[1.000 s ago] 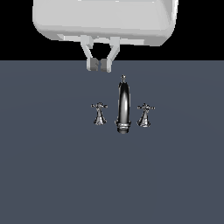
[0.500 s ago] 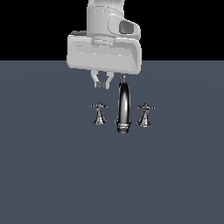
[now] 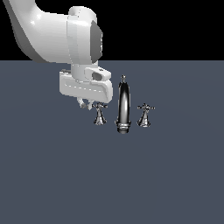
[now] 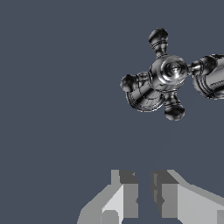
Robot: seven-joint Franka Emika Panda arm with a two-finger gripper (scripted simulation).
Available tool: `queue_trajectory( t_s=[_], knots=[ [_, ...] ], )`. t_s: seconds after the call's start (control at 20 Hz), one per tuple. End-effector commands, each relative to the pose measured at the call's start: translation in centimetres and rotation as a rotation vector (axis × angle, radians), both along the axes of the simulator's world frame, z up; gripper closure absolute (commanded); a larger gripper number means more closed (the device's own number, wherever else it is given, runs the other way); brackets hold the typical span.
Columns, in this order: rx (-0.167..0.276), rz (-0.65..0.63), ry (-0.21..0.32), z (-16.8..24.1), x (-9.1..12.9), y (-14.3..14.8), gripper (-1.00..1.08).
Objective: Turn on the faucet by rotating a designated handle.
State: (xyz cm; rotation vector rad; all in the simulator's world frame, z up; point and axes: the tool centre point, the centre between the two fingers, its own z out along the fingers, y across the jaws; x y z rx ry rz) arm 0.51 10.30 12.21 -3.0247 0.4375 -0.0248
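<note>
The chrome faucet has a tall arched spout (image 3: 124, 105) on a ringed base and two cross-topped handles. The exterior view's left handle (image 3: 100, 113) stands beside the spout, and the right handle (image 3: 145, 115) is on the other side. My gripper (image 3: 84, 104) hangs fingers down, just to the exterior view's left of the left handle, at the height of its cross top. It does not touch it. In the wrist view the cross handle (image 4: 168, 73) lies apart from my gripper (image 4: 144, 194). The fingers (image 4: 124, 197) stand almost together with a narrow gap and hold nothing.
The faucet stands on a flat dark blue-grey surface (image 3: 112, 183). My white arm (image 3: 48, 35) reaches in from the upper left of the exterior view. Part of the spout (image 4: 212, 78) shows at the wrist view's edge next to the handle.
My hand has come down from above the faucet and shifted to the exterior view's left, turning as it went. Its fingertips are now beside the left handle. The faucet has not moved.
</note>
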Motion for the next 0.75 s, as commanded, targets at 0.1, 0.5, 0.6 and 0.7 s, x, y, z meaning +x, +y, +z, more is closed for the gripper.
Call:
queue_trajectory(
  t_s=[0.1,0.5,0.6,0.7],
  knots=[
    [-0.047,-0.159,-0.078,-3.3,5.0,-8.3,0.55],
    [-0.147,-0.131,-0.221,-2.2,9.4,-15.6,-0.77],
    [-0.172,-0.064,-0.243,-2.1,9.6,-13.5,-0.60],
    [-0.071,0.023,-0.260,-2.1,9.2,0.0,-0.39]
  ],
)
